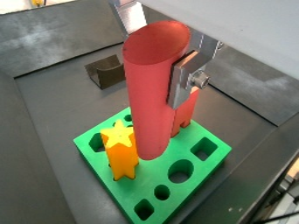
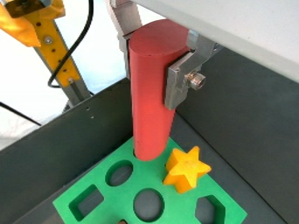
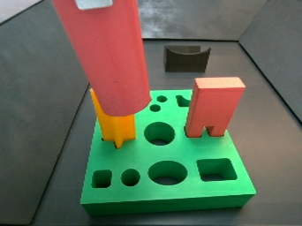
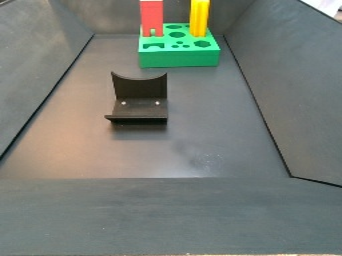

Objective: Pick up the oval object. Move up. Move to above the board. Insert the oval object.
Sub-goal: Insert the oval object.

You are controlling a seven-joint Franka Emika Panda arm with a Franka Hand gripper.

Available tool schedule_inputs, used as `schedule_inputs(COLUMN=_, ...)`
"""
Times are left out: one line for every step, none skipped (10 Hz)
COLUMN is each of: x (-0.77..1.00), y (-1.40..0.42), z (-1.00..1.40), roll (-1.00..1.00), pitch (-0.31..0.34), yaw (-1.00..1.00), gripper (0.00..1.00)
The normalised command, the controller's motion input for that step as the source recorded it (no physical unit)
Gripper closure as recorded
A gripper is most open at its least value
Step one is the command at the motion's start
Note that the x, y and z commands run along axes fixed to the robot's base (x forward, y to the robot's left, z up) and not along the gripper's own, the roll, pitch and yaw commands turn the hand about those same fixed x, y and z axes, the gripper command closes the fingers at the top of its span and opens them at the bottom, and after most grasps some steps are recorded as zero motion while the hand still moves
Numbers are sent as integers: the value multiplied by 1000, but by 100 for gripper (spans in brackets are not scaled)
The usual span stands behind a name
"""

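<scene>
**Oval peg held upright over the green board**

You have one oval object (image 1: 149,87), a tall salmon-red peg with smooth rounded sides. Its long axis stands close to vertical, with the flat top end near the wrist and the lower end pointing down at the board (image 1: 100,144). In a wrist view its lower end (image 2: 149,149) seems to meet the board's top beside a round hole; a side view shows that it still hangs above the board and has not entered a hole. In a side view the peg (image 3: 109,57) fills the foreground and hides part of the board behind it.

The gripper (image 1: 163,66) is clamped on the oval object near its upper part. One silver finger plate (image 2: 181,79) presses flat against the peg's side in both wrist views; the opposite finger is hidden behind the peg.

Count one board, a thick bright green square block (image 3: 224,190) with several round, square and other holes in its top. Two pieces already stand in it: one yellow-orange star post (image 2: 184,168), just beside the peg, and one wider red block (image 3: 214,106) with an arched bottom, near the board's far side.

One dark fixture (image 4: 136,98) stands on the floor, well apart from the board (image 4: 181,55). It also appears in a wrist view (image 1: 105,70).
</scene>
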Motion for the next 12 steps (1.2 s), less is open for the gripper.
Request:
schedule_inputs(x=777, y=-480, z=-146, roll=0, pitch=61, yaw=-60, gripper=100)
schedule_inputs(x=783, y=-431, z=-191, roll=0, pitch=90, yaw=-34, gripper=100)
schedule_inputs(x=829, y=-389, z=-191, roll=0, pitch=106, yaw=0, gripper=100)
schedule_inputs(x=889, y=-337, z=-186, roll=0, pitch=94, yaw=0, gripper=100)
schedule_inputs(x=877, y=-340, z=-277, roll=26, pitch=74, yaw=0, gripper=100)
schedule_inputs(x=994, y=-311, z=-297, roll=36, pitch=54, yaw=0, gripper=100)
schedule_inputs(x=1000, y=-286, z=-177, roll=0, pitch=6, yaw=0, gripper=100)
schedule_inputs(x=1000, y=-283, z=-9, roll=-27, pitch=0, yaw=0, gripper=100)
schedule_inputs(x=1000, y=-240, z=0, roll=-67, pitch=6, yaw=0, gripper=100)
schedule_inputs(x=1000, y=-151, z=-89, roll=-50, pitch=24, yaw=80, gripper=100)
schedule_inputs(x=1000, y=-9, z=-194, roll=-19, pitch=51, yaw=197, gripper=100)
schedule_inputs(x=1000, y=0, z=-177, roll=-21, pitch=37, yaw=231, gripper=100)
